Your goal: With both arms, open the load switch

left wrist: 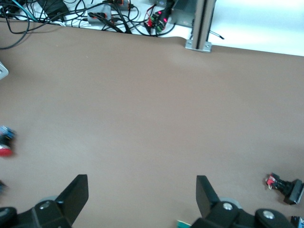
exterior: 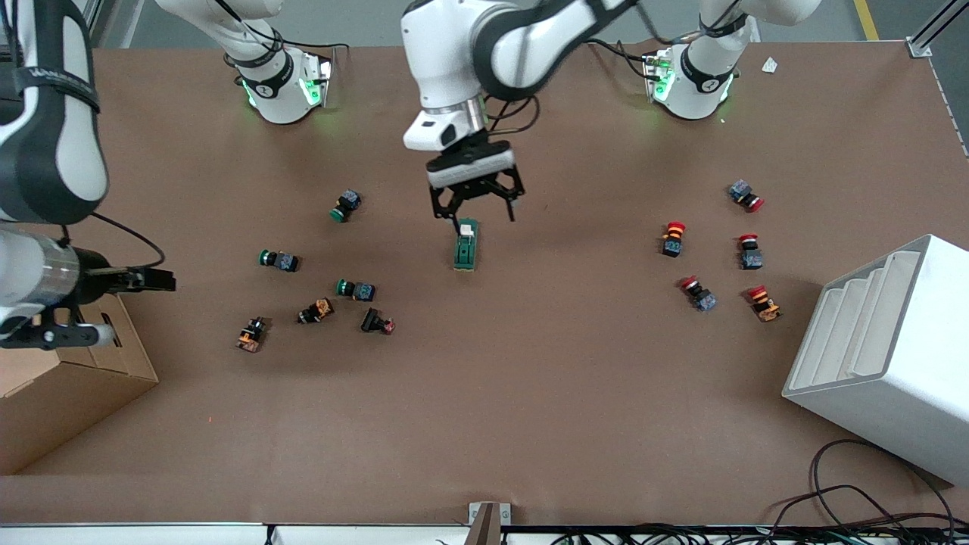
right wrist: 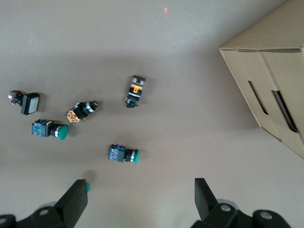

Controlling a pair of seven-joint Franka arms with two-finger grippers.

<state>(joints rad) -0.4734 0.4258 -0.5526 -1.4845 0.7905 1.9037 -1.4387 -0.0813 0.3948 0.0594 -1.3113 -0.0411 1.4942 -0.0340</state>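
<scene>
One load switch [exterior: 465, 246], three green-capped push-buttons [exterior: 278, 260], five red-capped push-buttons [exterior: 673, 238], three other small switches [exterior: 316, 310].

You see a dark-green load switch [exterior: 465, 250] with a white toggle end on the plain brown table [exterior: 530, 393]; green-capped push-buttons [exterior: 278, 260] lie toward the right arm's end, red-capped ones [exterior: 673, 238] toward the left arm's, by a white rack [exterior: 886, 348]; both arms are white, black-banded

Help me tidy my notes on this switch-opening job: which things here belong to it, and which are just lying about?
Belongs to the job:
- load switch, mid-table
- left gripper, fingers open, over its white end
- right gripper, open, moving high up beside the green push-buttons

Lying about:
- red push-buttons
- cardboard box
- white rack
</scene>
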